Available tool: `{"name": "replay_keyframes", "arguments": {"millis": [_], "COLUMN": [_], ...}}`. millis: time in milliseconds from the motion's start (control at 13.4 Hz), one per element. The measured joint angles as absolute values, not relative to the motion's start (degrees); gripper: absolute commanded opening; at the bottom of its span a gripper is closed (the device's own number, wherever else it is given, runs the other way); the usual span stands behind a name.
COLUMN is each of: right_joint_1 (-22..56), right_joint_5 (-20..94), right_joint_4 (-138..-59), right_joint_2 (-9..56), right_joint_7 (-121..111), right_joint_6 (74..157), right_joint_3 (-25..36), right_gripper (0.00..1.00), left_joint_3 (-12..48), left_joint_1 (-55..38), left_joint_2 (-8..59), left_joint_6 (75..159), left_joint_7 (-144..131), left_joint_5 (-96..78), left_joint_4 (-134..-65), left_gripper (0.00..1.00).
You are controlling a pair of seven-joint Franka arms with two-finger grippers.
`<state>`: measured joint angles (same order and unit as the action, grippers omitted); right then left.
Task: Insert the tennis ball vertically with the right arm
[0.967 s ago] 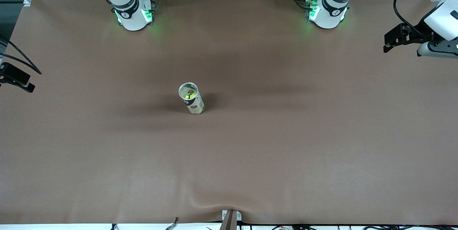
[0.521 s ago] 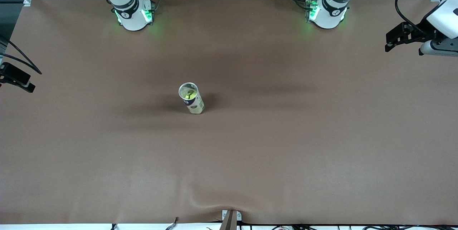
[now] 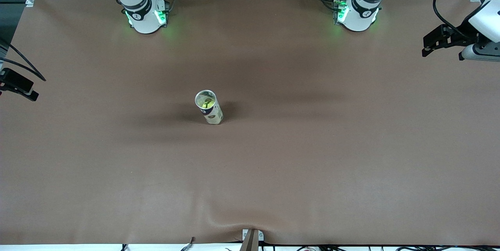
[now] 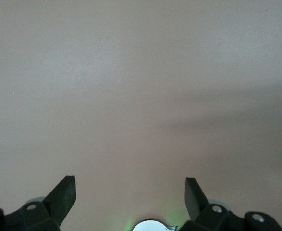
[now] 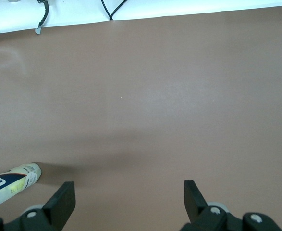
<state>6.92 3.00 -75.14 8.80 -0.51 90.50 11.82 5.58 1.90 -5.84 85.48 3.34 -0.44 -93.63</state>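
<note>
One Wilson-logo can (image 3: 209, 107) holds a tennis ball (image 3: 206, 104).

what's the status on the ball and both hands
Left hand and right hand open, empty, parked at table ends. Tennis ball inside upright can. Nothing in the way.

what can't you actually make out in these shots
- Tennis ball: front view, only its top shows inside the tube; how deep it sits is hidden by the wall.
- Tube in the right wrist view: its mouth is cut off by the frame edge.
- Right end effector: front view, mostly cut off at the frame edge.
</note>
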Motion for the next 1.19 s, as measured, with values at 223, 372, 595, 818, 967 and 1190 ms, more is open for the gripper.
{"name": "replay_keyframes", "arguments": {"millis": [223,372,595,818,967,1190], "right_joint_1": [6.9,6.9,7.0,7.0,7.0,7.1], "right_joint_5": [3.0,3.0,3.0,3.1,3.1,3.1], "right_joint_4": [-75.1,-75.1,-75.1,-75.1,-75.3,-76.0], "right_joint_2": [8.8,8.8,8.9,8.9,8.9,8.7], "right_joint_7": [-0.5,-0.5,-0.5,-0.5,-0.5,-0.5], "right_joint_6": [90.5,90.5,90.5,90.6,90.7,90.7], "right_joint_3": [11.8,11.8,11.8,11.8,11.7,11.7], "right_gripper": [1.0,1.0,1.0,1.0,1.0,1.0], "left_joint_3": [5.6,5.6,5.6,5.5,5.5,5.5], "left_joint_1": [1.9,1.9,2.0,2.1,2.1,2.1], "left_joint_2": [-5.8,-5.8,-5.8,-5.7,-5.4,-5.4], "left_joint_6": [85.5,85.5,85.6,85.6,85.6,85.6], "left_joint_7": [3.3,3.3,3.3,3.3,3.3,3.3], "left_joint_5": [-0.4,-0.4,-0.4,-0.4,-0.4,-0.4], "left_joint_4": [-93.6,-93.5,-93.2,-92.8,-92.7,-92.7], "left_gripper": [1.0,1.0,1.0,1.0,1.0,1.0]}}
